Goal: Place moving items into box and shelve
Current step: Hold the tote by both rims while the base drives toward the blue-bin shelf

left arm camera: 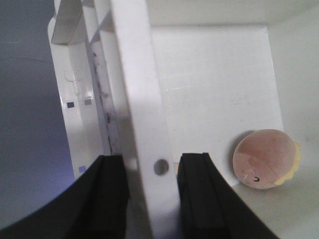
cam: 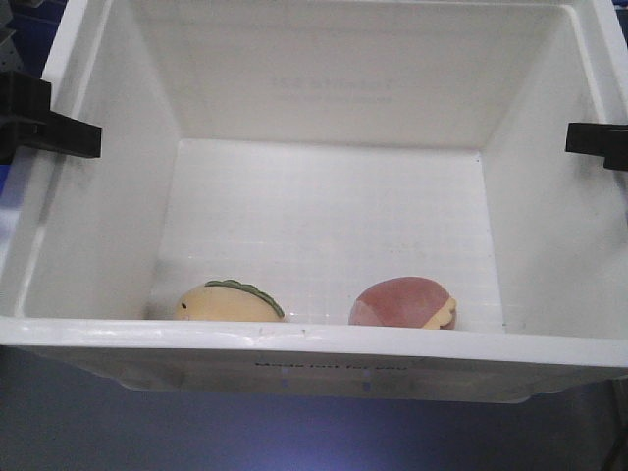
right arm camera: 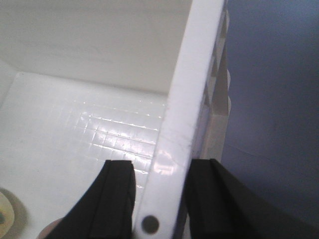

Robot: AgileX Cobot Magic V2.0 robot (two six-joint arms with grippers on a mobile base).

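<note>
Box [cam: 442,345]: maybe "Made just for you"

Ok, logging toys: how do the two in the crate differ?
The yellow toy has a green ridge on top; the pinkish-red toy is a dome with a yellow edge. The yellow toy lies left in the front view, the pinkish-red toy right. Both rest on the crate floor.

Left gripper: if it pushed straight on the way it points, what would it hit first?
The white crate wall between its jaws; the left gripper straddles it, so it would probably just seat deeper.
</note>
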